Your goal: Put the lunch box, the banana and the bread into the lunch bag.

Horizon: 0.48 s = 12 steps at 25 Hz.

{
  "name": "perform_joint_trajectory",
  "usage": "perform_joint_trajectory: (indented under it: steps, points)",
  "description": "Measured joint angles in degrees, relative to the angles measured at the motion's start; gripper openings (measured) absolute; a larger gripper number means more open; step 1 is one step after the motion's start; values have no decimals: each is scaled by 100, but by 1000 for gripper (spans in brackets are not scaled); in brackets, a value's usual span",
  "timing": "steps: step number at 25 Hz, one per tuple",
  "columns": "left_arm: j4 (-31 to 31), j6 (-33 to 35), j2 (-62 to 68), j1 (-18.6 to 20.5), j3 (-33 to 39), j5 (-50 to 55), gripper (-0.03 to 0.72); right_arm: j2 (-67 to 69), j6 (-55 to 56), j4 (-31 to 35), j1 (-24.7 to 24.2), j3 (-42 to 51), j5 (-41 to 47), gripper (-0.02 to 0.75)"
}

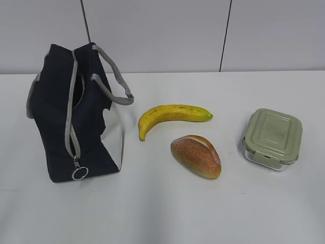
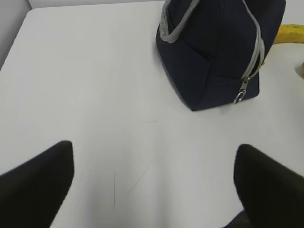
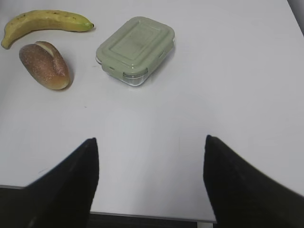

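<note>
While the lunch bag (image 1: 76, 114) stands upright at the left, zipper parted, I cannot see inside it. To its right lie the banana (image 1: 170, 116), the bread (image 1: 196, 155) and the lidded lunch box (image 1: 272, 138), all apart. Both grippers, left (image 2: 152, 183) and right (image 3: 149, 183), hang spread wide and empty over bare white table (image 1: 162, 213).

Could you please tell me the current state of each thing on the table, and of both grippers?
Tall navy-blue fabric lunch bag: upright, grey zipper open at the top, slider low.
Curved yellow banana: lying on the table, outside the bag.
Oval golden-brown bread roll: lying on the table, untouched.
Square clear glass lunch box: sage-green lid on, standing on the table.
Left gripper: open, empty.
Right gripper: open, empty.
</note>
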Motion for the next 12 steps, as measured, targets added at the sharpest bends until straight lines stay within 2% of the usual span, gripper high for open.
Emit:
perform_joint_trajectory:
  steps: [12]
  points:
    - [0,0,0,0,0,0,648,0,0,0,0,0,0,510]
